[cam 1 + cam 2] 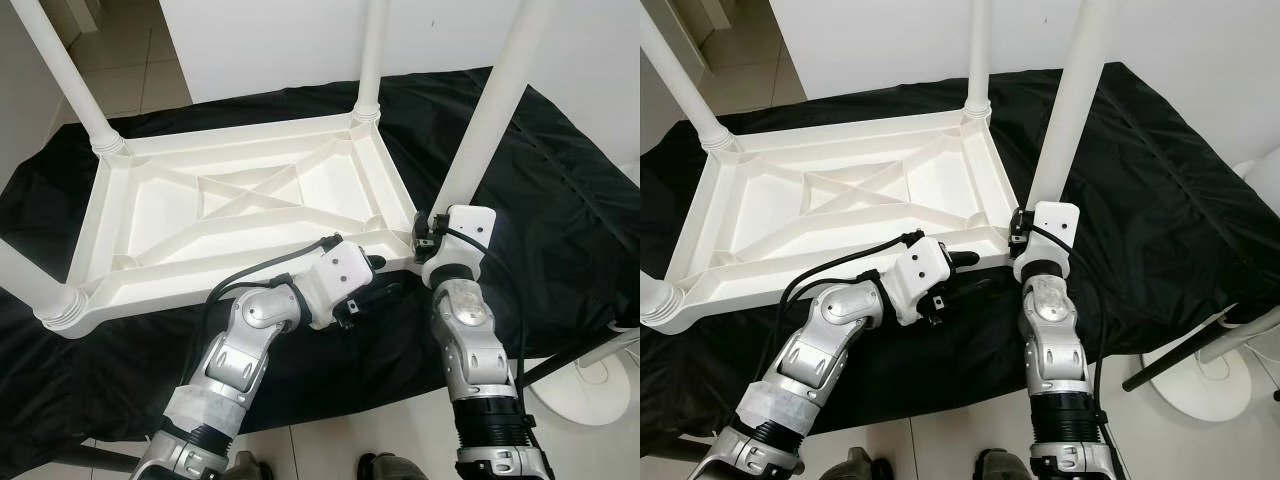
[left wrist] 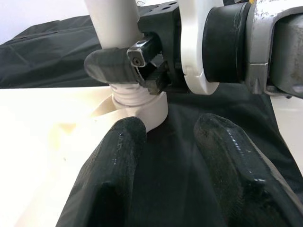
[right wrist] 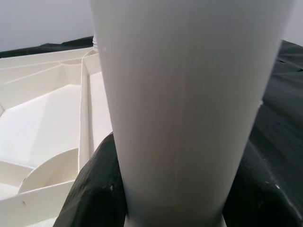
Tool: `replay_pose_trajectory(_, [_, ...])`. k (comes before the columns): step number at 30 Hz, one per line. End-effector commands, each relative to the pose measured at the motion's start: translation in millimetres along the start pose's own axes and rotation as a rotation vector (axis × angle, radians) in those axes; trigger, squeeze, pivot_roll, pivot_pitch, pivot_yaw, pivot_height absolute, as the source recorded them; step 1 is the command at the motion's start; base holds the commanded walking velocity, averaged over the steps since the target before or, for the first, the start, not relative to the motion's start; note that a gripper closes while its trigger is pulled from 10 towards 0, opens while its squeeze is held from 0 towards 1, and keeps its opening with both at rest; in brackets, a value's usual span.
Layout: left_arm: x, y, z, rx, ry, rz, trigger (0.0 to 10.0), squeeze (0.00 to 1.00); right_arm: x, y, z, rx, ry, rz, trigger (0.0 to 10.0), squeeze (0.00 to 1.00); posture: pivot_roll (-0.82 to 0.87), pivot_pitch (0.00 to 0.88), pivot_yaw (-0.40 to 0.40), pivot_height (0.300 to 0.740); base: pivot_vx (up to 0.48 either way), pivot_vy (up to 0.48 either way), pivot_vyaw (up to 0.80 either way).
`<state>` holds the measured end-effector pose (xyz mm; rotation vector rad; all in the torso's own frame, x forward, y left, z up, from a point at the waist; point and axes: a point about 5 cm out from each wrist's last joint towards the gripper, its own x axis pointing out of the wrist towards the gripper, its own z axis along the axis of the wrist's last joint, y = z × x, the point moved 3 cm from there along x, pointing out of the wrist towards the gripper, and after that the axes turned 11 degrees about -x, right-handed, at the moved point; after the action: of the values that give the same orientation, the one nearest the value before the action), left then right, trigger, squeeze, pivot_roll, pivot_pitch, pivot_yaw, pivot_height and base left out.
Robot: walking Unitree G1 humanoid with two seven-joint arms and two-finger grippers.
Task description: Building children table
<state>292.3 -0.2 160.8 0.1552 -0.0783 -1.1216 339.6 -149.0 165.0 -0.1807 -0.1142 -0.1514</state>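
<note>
Right tool (image 1: 432,238) clamps the stiff, slick plastic table leg (image 1: 487,120) low by its corner socket (image 2: 137,101), left tool (image 2: 182,156) spread alongside.

A home room: tiled floor (image 1: 130,70), white wall (image 1: 270,40).

tiled floor (image 1: 130,70); black cloth (image 1: 560,220) spread over a raised table; upturned white table (image 1: 240,215) on cloth.

the silver left arm bends inward, its black two-fingered left gripper (image 2: 182,156) pointing rightward with jaws parted and empty. the silver right arm reaches forward, its black right gripper (image 3: 189,198) clamped, jaws pressed on both sides.
</note>
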Motion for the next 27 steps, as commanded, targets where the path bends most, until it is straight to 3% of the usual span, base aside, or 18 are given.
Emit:
replay_pose_trajectory(1, [0.1, 5.3, 2.2, 0.006, -0.014, 0.061, 10.0, 0.00, -2.4, 4.7, -2.9, 0.018, 0.033, 0.009, 10.0, 0.00, -0.16, 0.090, 0.073, 0.740, 0.000, 0.000, 0.00])
replay_pose_trajectory(5, [0.1, 5.5, 1.8, 0.009, -0.013, 0.061, 10.0, 0.00, -2.8, 3.6, -4.5, 0.011, 0.037, 0.008, 10.0, 0.00, -0.16, 0.088, 0.068, 0.740, 0.000, 0.000, 0.00])
replay_pose_trajectory(6, [0.0, 6.5, 2.4, 0.008, -0.015, 0.067, 10.0, 0.00, -3.4, 2.6, -5.3, 0.010, 0.040, 0.003, 10.0, 0.09, -0.16, 0.088, 0.068, 0.740, 0.000, 0.000, 0.00])
replay_pose_trajectory(8, [0.0, 6.5, 2.4, 0.008, -0.015, 0.067, 10.0, 0.00, -3.4, 2.6, -5.3, 0.010, 0.040, 0.003, 10.0, 0.09, -0.16, 0.088, 0.068, 0.740, 0.000, 0.000, 0.00])
replay_pose_trajectory(9, [0.1, 7.2, 3.0, 0.007, -0.017, 0.071, 10.0, 0.00, -3.8, 1.8, -5.7, 0.008, 0.043, -0.001, 10.0, 1.00, -0.16, 0.086, 0.068, 0.740, 0.000, 0.000, 0.00])
replay_pose_trajectory(15, [0.6, 7.0, 3.9, 0.009, -0.020, 0.068, 10.0, 0.00, -4.0, -4.4, -2.5, -0.005, 0.005, 0.061, 10.0, 1.00, -0.17, 0.084, 0.071, 0.740, 0.000, 0.000, 0.00])
replay_pose_trajectory(17, [0.4, 7.0, 4.3, 0.012, -0.020, 0.065, 10.0, 0.00, -2.3, -9.7, -0.9, -0.027, -0.015, 0.152, 10.0, 1.00, -0.16, 0.085, 0.077, 0.740, 0.000, 0.000, 0.00])
replay_pose_trajectory(20, [0.4, 7.0, 4.4, 0.013, -0.020, 0.064, 10.0, 0.00, -1.2, -12.9, -0.4, -0.039, -0.018, 0.188, 10.0, 1.00, -0.16, 0.085, 0.077, 0.740, 0.000, 0.000, 0.00])
replay_pose_trajectory(21, [0.2, 7.0, 4.4, 0.014, -0.019, 0.063, 10.0, 0.00, 1.4, -18.0, -0.3, -0.051, -0.017, 0.238, 10.0, 0.82, -0.16, 0.085, 0.077, 0.740, 0.000, 0.000, 0.00])
replay_pose_trajectory(22, [0.2, 7.0, 4.4, 0.014, -0.019, 0.063, 10.0, 0.00, 1.4, -18.0, -0.3, -0.051, -0.017, 0.238, 10.0, 0.82, -0.16, 0.085, 0.077, 0.740, 0.000, 0.000, 0.00])
replay_pose_trajectory(23, [0.1, 7.2, 3.9, 0.015, -0.017, 0.062, 10.0, 0.00, 4.4, -23.1, -0.6, -0.076, -0.015, 0.277, 10.0, 0.00, -0.16, 0.087, 0.076, 0.740, 0.000, 0.000, 0.00])
replay_pose_trajectory(27, [-0.1, 7.3, 3.6, 0.016, -0.016, 0.062, 10.0, 0.00, 6.5, -25.6, -0.8, -0.095, -0.017, 0.306, 10.0, 0.00, -0.16, 0.087, 0.076, 0.740, 0.000, 0.000, 0.00])
